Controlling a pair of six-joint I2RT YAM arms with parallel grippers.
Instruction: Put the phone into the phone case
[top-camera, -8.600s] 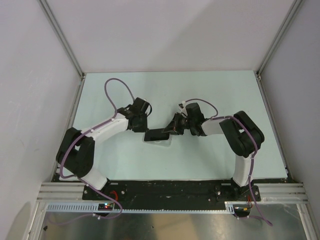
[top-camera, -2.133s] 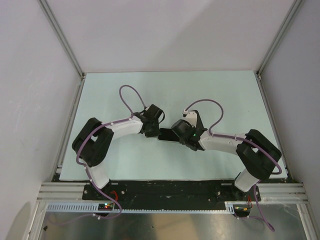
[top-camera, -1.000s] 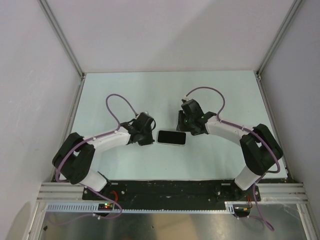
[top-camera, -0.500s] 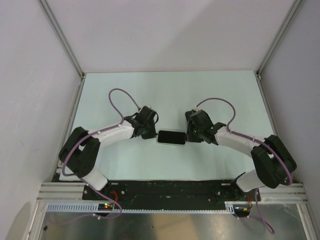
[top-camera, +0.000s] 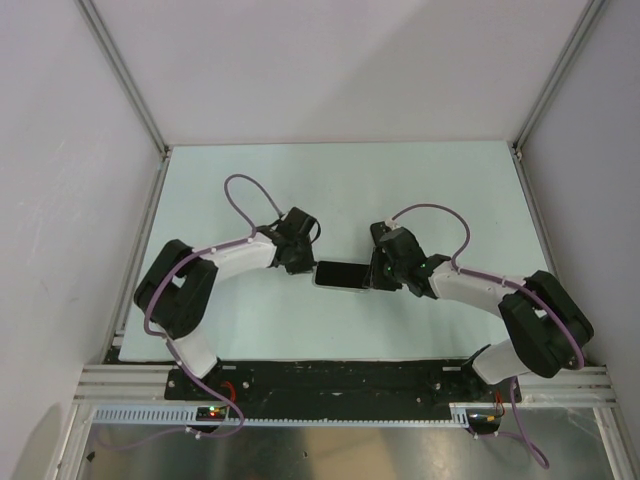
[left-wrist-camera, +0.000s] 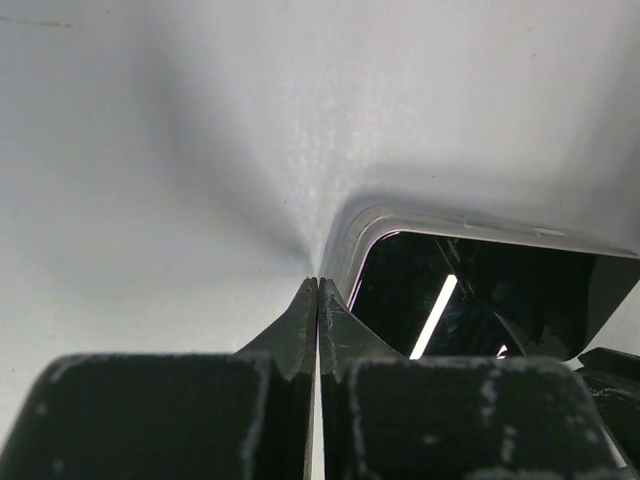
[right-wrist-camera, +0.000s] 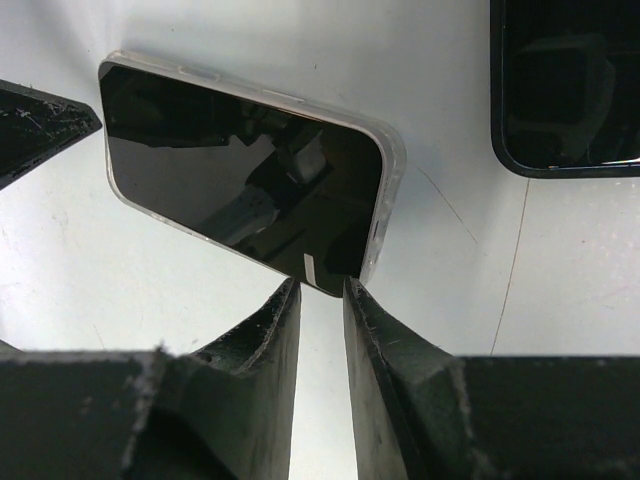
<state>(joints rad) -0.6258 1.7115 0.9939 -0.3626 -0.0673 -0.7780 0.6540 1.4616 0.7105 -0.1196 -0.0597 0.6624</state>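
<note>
The black phone (top-camera: 342, 274) lies flat, screen up, inside the clear phone case, at the table's middle. In the left wrist view the case's rounded corner (left-wrist-camera: 362, 228) frames the dark screen. My left gripper (top-camera: 301, 262) is shut and empty, its tips (left-wrist-camera: 317, 282) touching the case's left end. My right gripper (top-camera: 379, 273) is at the right end, almost shut with a narrow gap and nothing in it. Its tips (right-wrist-camera: 321, 287) meet the near corner of the phone (right-wrist-camera: 245, 175).
A dark glossy rectangle with a rounded corner (right-wrist-camera: 565, 90) shows at the top right of the right wrist view; I cannot tell what it is. The pale green table (top-camera: 340, 190) is bounded by white walls and metal rails (top-camera: 330, 385).
The right gripper has opened a little at the phone's right end, and the left gripper has stayed at the left end. The phone and case have not moved in the last second.
</note>
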